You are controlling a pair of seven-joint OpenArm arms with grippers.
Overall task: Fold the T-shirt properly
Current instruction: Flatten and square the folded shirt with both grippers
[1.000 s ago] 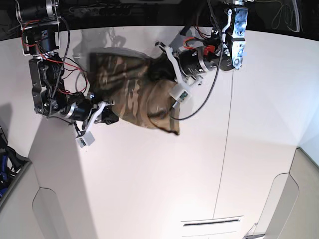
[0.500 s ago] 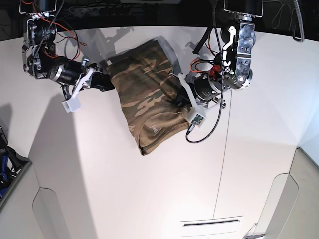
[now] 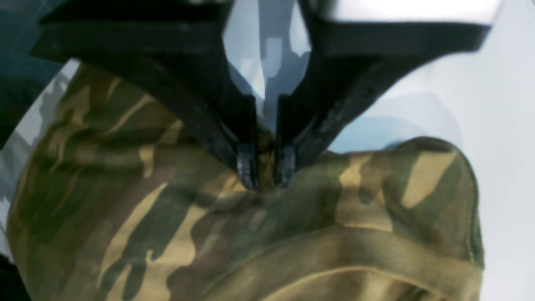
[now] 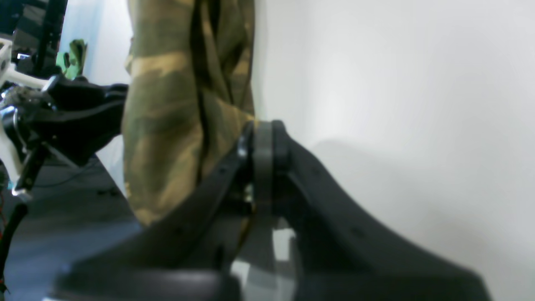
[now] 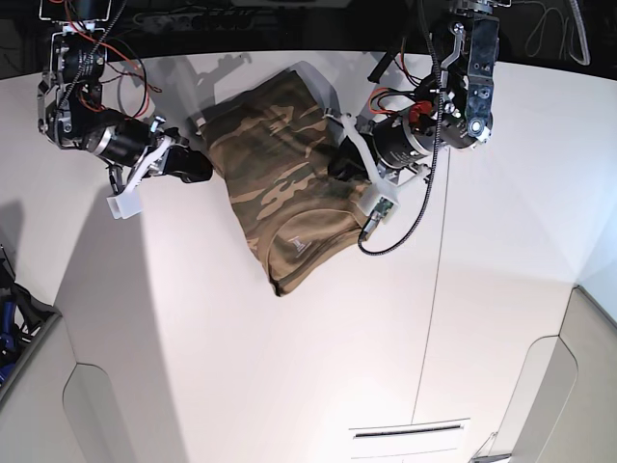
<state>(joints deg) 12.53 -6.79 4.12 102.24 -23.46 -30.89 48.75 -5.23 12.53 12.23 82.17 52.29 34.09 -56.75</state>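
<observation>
Since a second ago you have swung the T-shirt [image 5: 280, 198] down-table; both end effectors, left [image 5: 335, 168] and right [image 5: 204, 170], pinch its edges; bare table [image 5: 289, 386] below.

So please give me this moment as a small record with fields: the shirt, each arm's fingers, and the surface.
T-shirt: camouflage print, bunched and partly doubled over, held between both arms, lower part resting on the table
collar: tan inside with a small white label, facing up near the lower end
left gripper: fingers pinched on a fold of the cloth
right gripper: fingers closed on the shirt's edge
table: white and plain
fold: not yet neat
</observation>
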